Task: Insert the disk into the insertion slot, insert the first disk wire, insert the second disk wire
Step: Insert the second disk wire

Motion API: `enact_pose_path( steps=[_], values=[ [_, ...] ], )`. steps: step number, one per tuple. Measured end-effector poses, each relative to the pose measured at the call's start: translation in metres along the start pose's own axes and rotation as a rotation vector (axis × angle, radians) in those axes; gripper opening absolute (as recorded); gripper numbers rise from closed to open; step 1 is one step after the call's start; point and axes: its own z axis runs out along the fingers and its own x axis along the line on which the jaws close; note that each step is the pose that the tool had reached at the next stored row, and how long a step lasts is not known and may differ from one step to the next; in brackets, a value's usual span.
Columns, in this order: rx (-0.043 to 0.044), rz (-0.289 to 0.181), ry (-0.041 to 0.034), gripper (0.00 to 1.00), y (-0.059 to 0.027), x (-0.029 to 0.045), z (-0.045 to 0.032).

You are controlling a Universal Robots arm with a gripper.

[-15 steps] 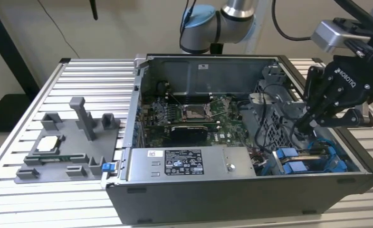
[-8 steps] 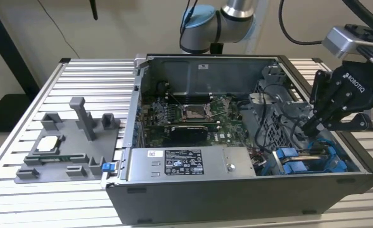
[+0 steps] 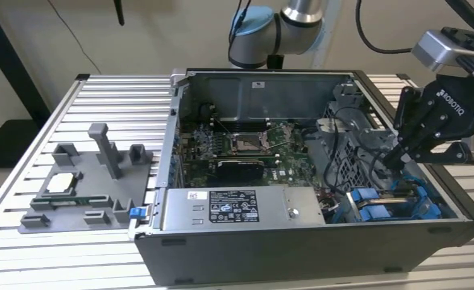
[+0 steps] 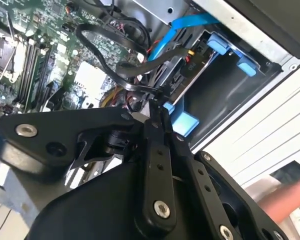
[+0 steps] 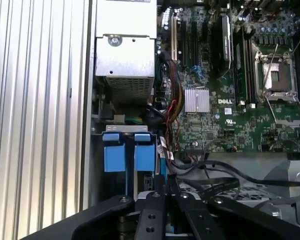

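My black gripper [image 3: 400, 160] hangs over the case's corner at the exterior view's right, just above the insertion slot [image 3: 398, 202] with its bright blue tabs [image 5: 115, 156]. In both wrist views the fingers [image 4: 157, 150] are pressed together. A thin black disk wire [image 4: 132, 86] runs into their tips, so the gripper [image 4: 157, 102] is shut on it. From there the wire loops back over the motherboard. A black connector with red and yellow leads [image 4: 186, 53] lies at the slot's mouth. I cannot make out the disk among the blue tabs.
The open case [image 3: 301, 241] lies on a slatted metal table [image 3: 108, 90]. A power-supply box [image 3: 237, 208] sits beside the slot, and the motherboard with its silver socket [image 3: 245, 142] lies behind. A blue cable [image 4: 190, 22] crosses the bay. A grey fixture [image 3: 84, 181] stands at the exterior view's left. A person's hand [image 4: 290, 197] is outside the case.
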Motion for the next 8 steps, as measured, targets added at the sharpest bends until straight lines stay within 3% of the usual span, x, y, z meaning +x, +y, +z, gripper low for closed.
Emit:
enact_pose_path(
  steps=[1,2,5,8],
  values=[
    [0.0050,0.000,-0.0001,0.00,0.0006,-0.0001,-0.0012],
    [0.0127,-0.001,-0.0006,1.00,0.0011,-0.0002,-0.0017],
    [0.0408,-0.003,-0.0013,1.00,0.0023,-0.0003,-0.0031],
    [0.0940,-0.007,-0.0028,1.00,0.0026,-0.0002,-0.0032]
  ],
)
